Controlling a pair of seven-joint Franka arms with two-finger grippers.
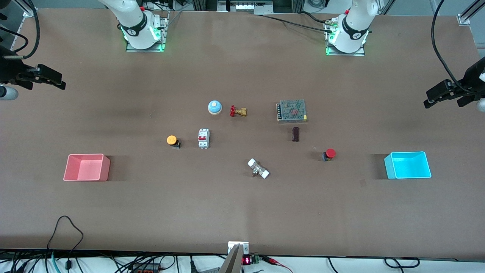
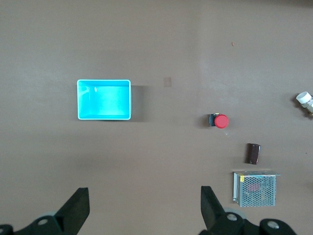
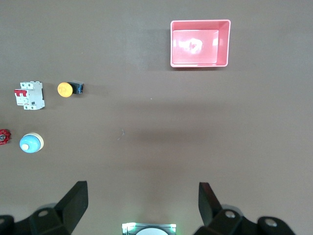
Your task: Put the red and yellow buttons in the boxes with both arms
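Observation:
The red button (image 1: 329, 154) lies on its side on the table between a dark block and the cyan box (image 1: 407, 152); both show in the left wrist view, the button (image 2: 220, 121) and the box (image 2: 103, 81). The yellow button (image 1: 172, 140) lies on its side beside a circuit breaker; the pink box (image 1: 86, 155) stands toward the right arm's end. The right wrist view shows that button (image 3: 66, 89) and that box (image 3: 200, 21). My left gripper (image 1: 427, 99) (image 2: 144, 191) is open and empty, high over the left arm's end. My right gripper (image 1: 60, 81) (image 3: 143, 186) is open and empty, high over the right arm's end.
In the middle of the table lie a blue dome (image 1: 215, 107), a brass valve with a red handwheel (image 1: 238, 111), a white circuit breaker (image 1: 203, 138), a mesh-covered power supply (image 1: 291, 111), a dark block (image 1: 295, 134) and a white-capped fitting (image 1: 258, 168).

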